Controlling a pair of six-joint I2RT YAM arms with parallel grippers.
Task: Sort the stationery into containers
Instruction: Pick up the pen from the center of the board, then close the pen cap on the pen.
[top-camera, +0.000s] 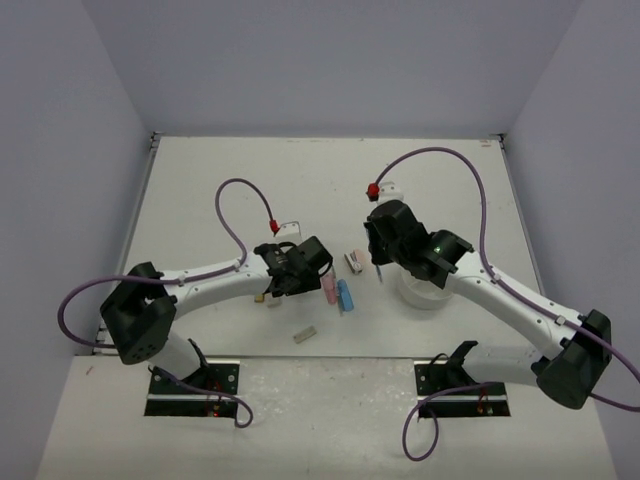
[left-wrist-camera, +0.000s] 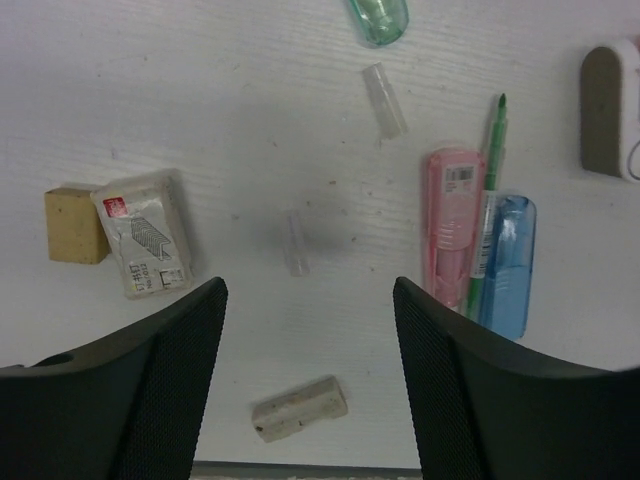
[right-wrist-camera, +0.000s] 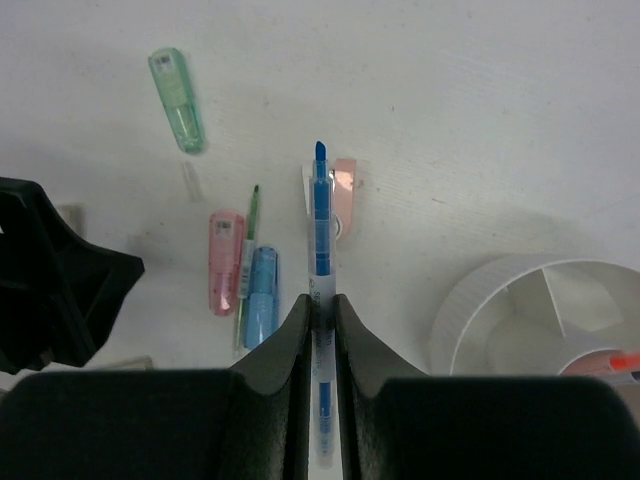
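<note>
The left hand (left-wrist-camera: 308, 292) is held above the desk (left-wrist-camera: 200, 90) with its fingers apart and nothing gripped between them. A small clear cap (left-wrist-camera: 295, 243) is seen lying on the desk just beyond the gap. To the right of it, a pink piece (left-wrist-camera: 452, 225), a thin green pen (left-wrist-camera: 490, 190) and a blue piece (left-wrist-camera: 508, 262) are laid side by side, touching. To the left, a wrapped eraser (left-wrist-camera: 145, 232) is set against a tan block (left-wrist-camera: 73, 225). A grey block (left-wrist-camera: 298, 408) is seen nearer, apart from the rest. Farther off, a second clear cap (left-wrist-camera: 384, 100) and a translucent green piece (left-wrist-camera: 378, 18) are found.

The right hand (right-wrist-camera: 320, 300) is clamped on a blue pen (right-wrist-camera: 320, 215), whose tip is shown over a pink-and-white piece (right-wrist-camera: 342, 185) on the desk. The round white organizer (right-wrist-camera: 470, 310) is stood just to the right of this hand and slightly nearer, with its inner dividers in view. An orange-tipped item (right-wrist-camera: 622, 360) is seen in one compartment at the edge of the wrist view. From overhead, the organizer is partly covered by the right arm.
</note>
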